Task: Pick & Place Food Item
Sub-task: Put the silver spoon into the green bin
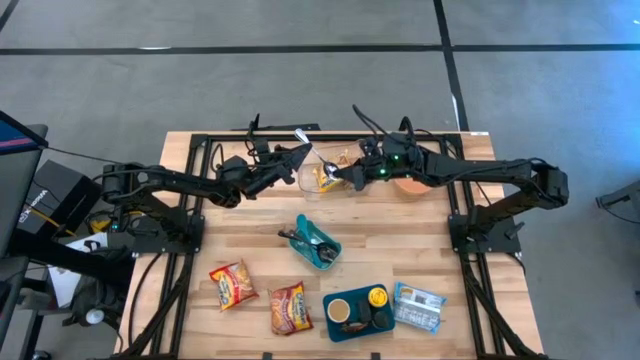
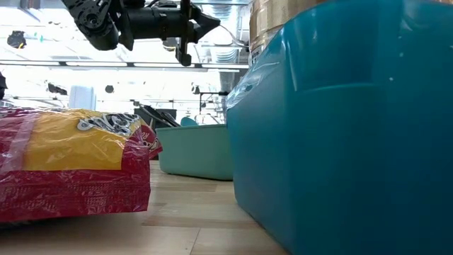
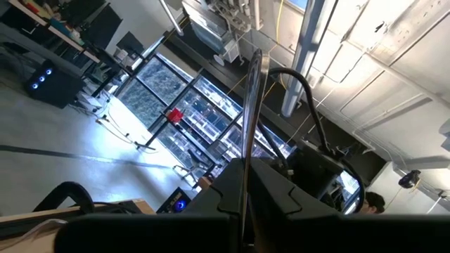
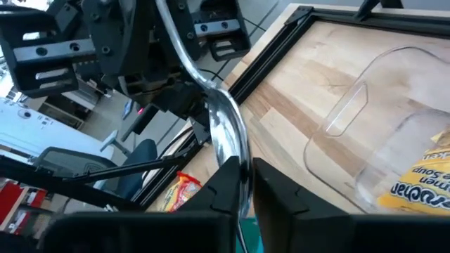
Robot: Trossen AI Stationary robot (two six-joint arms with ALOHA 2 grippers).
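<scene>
Left arm: reaches from the left edge toward the upper middle of the high view, above the wooden surface [image 1: 420, 240].
Left pincer [image 1: 296, 153]: clenched on the handle of a metal spoon [image 1: 302, 138], which rises between its dark fingers in the left wrist view.
Metal spoon: held at both ends; its bowl end sits pinched in the right pincer [image 1: 348, 174], seen close in the right wrist view.
Clear container [image 1: 322, 176]: upper middle of the frame, between the two pincers, holding a yellow ramen packet [image 1: 326, 178].
Right arm: comes in from the right edge, pincer just beside the clear container, fingers clamped on the spoon.
Tan bowl [image 1: 410, 185]: partly under the right arm, right of the container.
Red snack bags [image 1: 232, 284]: two, lower left of the surface, side by side.
Teal tray [image 1: 317, 243]: centre, with dark utensils inside.
Blue tray [image 1: 357, 311]: lower middle, carrying a yellow-lidded jar and a cup.
Pale blue packet [image 1: 419, 305]: just right of the blue tray.
</scene>
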